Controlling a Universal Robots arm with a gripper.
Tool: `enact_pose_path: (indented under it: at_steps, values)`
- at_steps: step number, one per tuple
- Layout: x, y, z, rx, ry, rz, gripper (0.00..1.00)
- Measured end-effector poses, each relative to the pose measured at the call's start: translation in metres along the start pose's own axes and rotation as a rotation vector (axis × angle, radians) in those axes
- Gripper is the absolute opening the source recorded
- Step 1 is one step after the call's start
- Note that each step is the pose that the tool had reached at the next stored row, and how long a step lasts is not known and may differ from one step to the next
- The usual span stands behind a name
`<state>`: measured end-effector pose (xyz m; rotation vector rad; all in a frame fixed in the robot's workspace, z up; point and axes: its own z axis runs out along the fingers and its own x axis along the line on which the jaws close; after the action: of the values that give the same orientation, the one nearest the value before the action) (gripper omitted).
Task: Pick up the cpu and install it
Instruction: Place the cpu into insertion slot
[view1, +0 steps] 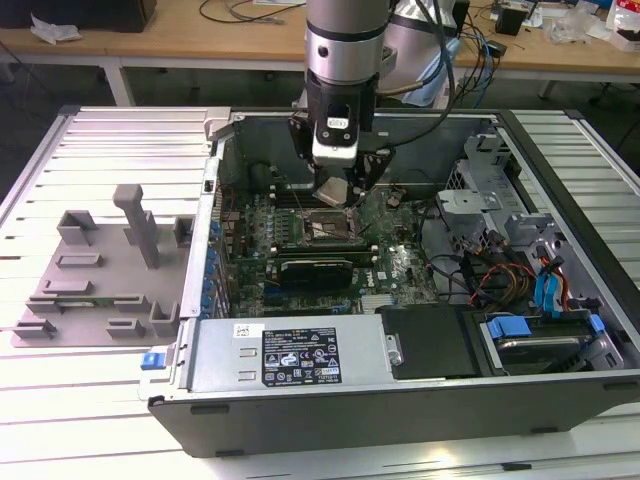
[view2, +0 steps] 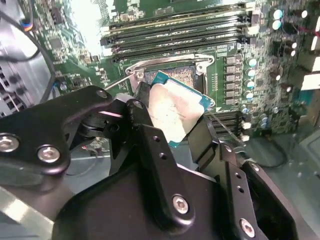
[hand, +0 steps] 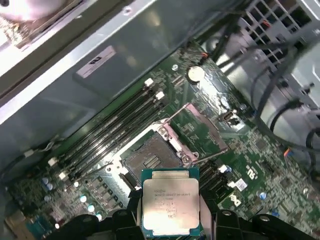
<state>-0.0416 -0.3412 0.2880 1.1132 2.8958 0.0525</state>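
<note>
The cpu (hand: 170, 202) is a flat square chip with a silver top and a teal rim, held between my black fingers (hand: 131, 210). In the second wrist view the cpu (view2: 175, 110) hangs tilted just above the open socket (view2: 172, 75). The socket (hand: 150, 157) lies on the green motherboard with its metal frame swung up. In the exterior view my gripper (view1: 335, 192) hovers directly over the socket (view1: 325, 226) inside the open computer case, and the cpu (view1: 333, 190) shows as a pale square at its tip.
Memory slots (hand: 115, 127) run beside the socket. A card (view1: 315, 268) sits in front of it. Cables and drive cages (view1: 500, 250) fill the exterior view's right side of the case. A grey fixture plate (view1: 100, 270) with blocks lies outside, at the exterior view's left.
</note>
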Motion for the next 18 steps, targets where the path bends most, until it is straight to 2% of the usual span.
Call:
enact_pose_path:
  at_steps: [3, 4, 9, 10, 12, 16, 18]
  values:
    - [0.0000, 0.0000, 0.0002, 0.0023, -0.0044, 0.095, 0.55]
    - [0.0000, 0.0000, 0.0004, 0.0034, -0.0066, 0.144, 0.55]
    - [0.0000, 0.0000, 0.0007, 0.0072, -0.0135, 0.295, 0.55]
    - [0.0000, -0.0001, 0.0009, 0.0083, -0.0157, 0.344, 0.55]
    - [0.0000, -0.0001, 0.0010, 0.0098, -0.0184, 0.404, 0.55]
    - [0.0000, -0.0001, 0.0012, 0.0118, -0.0224, 0.490, 0.55]
    - [0.0000, -0.0001, 0.0014, 0.0135, -0.0256, 0.561, 0.55]
